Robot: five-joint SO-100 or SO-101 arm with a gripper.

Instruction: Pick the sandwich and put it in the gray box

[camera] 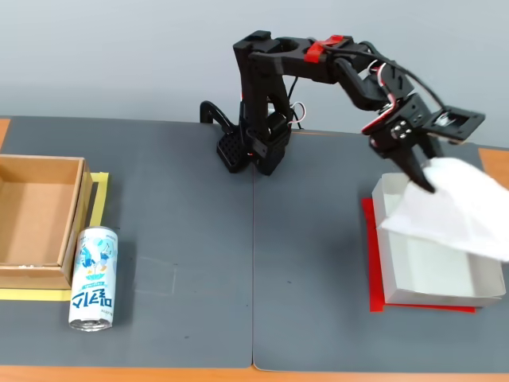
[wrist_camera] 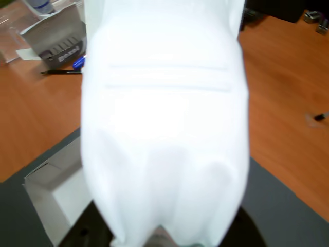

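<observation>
- In the fixed view, the black two-finger gripper (camera: 421, 173) is clamped on one end of the long flat white plastic sandwich package (camera: 455, 208), which hangs in the air, tilted.
- The sandwich is above the shallow pale grey card tray (camera: 433, 274), over its far right part, clear of the tray floor.
- A red sheet (camera: 372, 270) shows under the tray's left edge.
- In the wrist view the white package (wrist_camera: 164, 134) fills most of the frame; a tray corner (wrist_camera: 49, 188) is visible at lower left.
- At the left of the fixed view, a blue-and-white drink can (camera: 93, 277) lies on the dark mat just beside a brown cardboard box (camera: 36, 219).
</observation>
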